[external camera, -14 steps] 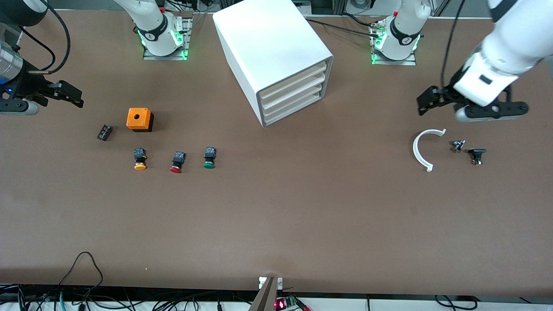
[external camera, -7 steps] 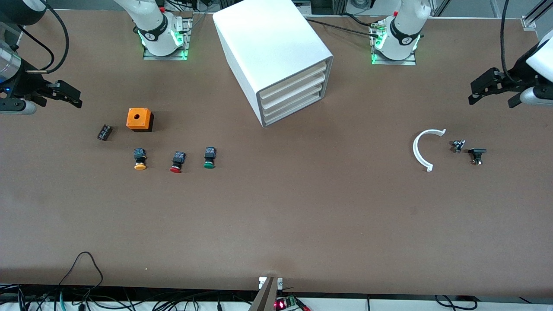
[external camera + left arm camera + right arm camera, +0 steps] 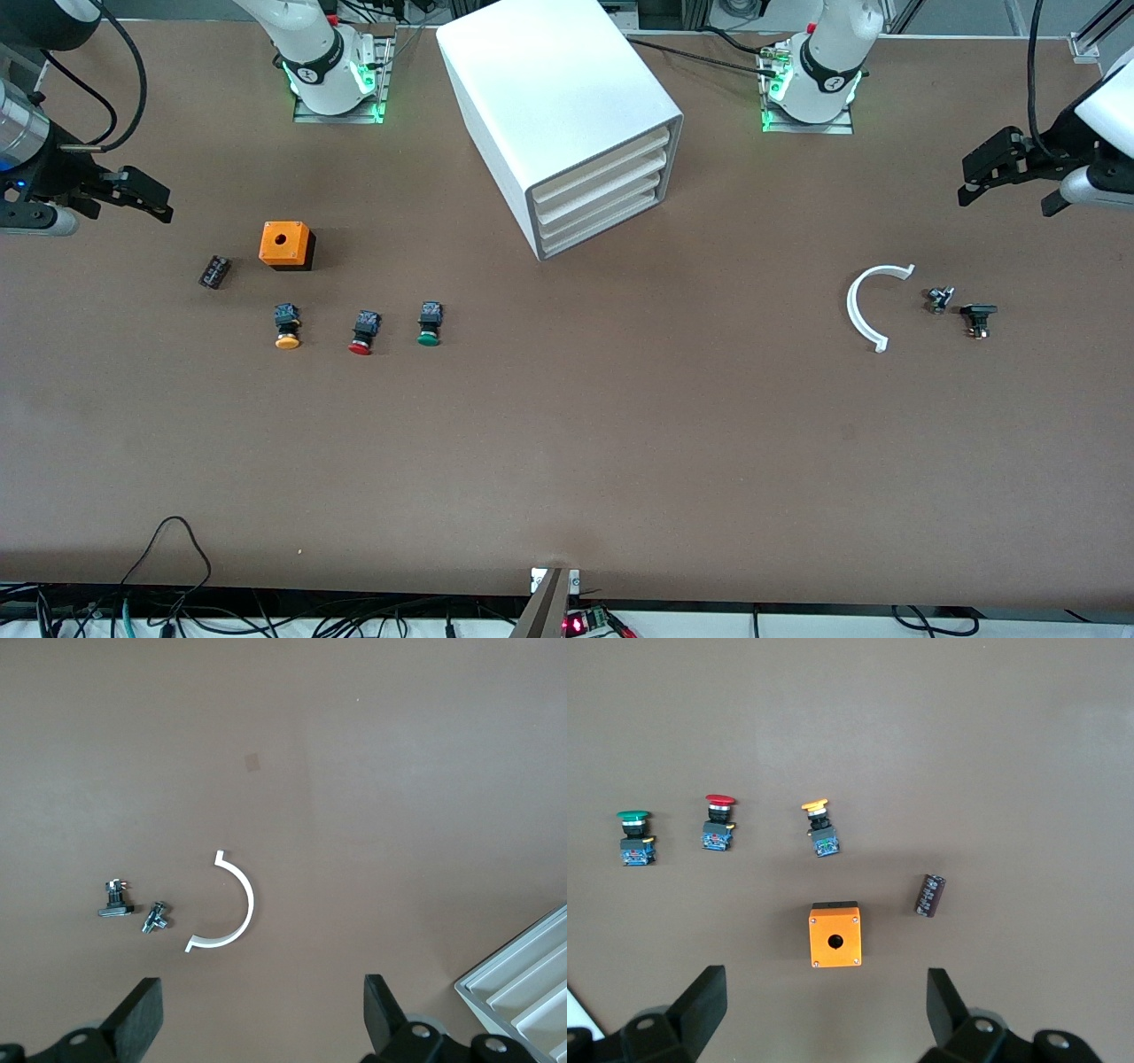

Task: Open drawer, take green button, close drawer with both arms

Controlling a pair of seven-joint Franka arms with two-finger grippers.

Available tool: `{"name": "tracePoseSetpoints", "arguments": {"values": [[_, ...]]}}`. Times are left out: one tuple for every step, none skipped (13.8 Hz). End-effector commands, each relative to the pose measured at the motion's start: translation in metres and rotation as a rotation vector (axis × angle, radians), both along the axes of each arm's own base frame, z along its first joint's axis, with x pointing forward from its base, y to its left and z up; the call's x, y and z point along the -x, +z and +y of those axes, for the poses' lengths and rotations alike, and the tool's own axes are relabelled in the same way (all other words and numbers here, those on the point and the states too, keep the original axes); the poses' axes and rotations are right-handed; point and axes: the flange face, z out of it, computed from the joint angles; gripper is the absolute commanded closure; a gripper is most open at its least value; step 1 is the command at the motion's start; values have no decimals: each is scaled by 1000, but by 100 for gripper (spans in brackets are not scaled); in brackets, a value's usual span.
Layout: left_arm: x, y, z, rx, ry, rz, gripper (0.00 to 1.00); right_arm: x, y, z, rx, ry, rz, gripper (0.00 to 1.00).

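The white cabinet (image 3: 558, 97) stands between the two arm bases, and its lowest drawer (image 3: 604, 230) is shut like those above it. The green-capped button (image 3: 429, 324) lies on the table, nearer the front camera than the cabinet and toward the right arm's end; the right wrist view also shows this button (image 3: 635, 837). My right gripper (image 3: 133, 197) hangs open and empty over the right arm's end of the table, with the orange box ahead of its fingers (image 3: 704, 1005). My left gripper (image 3: 1010, 188) hangs open and empty over the left arm's end, its fingers (image 3: 381, 1010) spread wide.
A red-capped button (image 3: 362, 332) and an orange-yellow one (image 3: 286, 326) lie beside the green one. An orange box (image 3: 285, 245) and a black cylinder (image 3: 213, 271) sit nearby. A white arc (image 3: 864, 306) and two small metal parts (image 3: 939, 299) (image 3: 977, 317) lie toward the left arm's end.
My left gripper has swung away from over the white arc toward the left arm's end of the table, staying open. The right gripper has hardly moved.
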Motion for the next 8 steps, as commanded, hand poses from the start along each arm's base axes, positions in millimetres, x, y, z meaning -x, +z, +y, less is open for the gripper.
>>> {"name": "tracePoseSetpoints", "arguments": {"values": [[5,-8,2,14,-24,32,0,3,9,-1,-15,10,-11,0],[8,-11,3,13,-24,36,0,3,9,-1,-14,14,-11,0],[8,-11,3,13,-25,38,0,4,8,-1,-14,13,-9,0],[6,-10,2,4,-27,41,0,3,9,-1,-14,14,-11,0],[2,-13,2,0,-25,47,0,3,9,0,-14,15,-11,0],[2,-13,2,0,-25,47,0,3,9,0,-14,15,-11,0],[2,-13,2,0,-27,47,0,3,9,0,-14,15,-11,0],[3,-12,2,0,-27,47,0,4,7,0,-14,15,-8,0]]}}
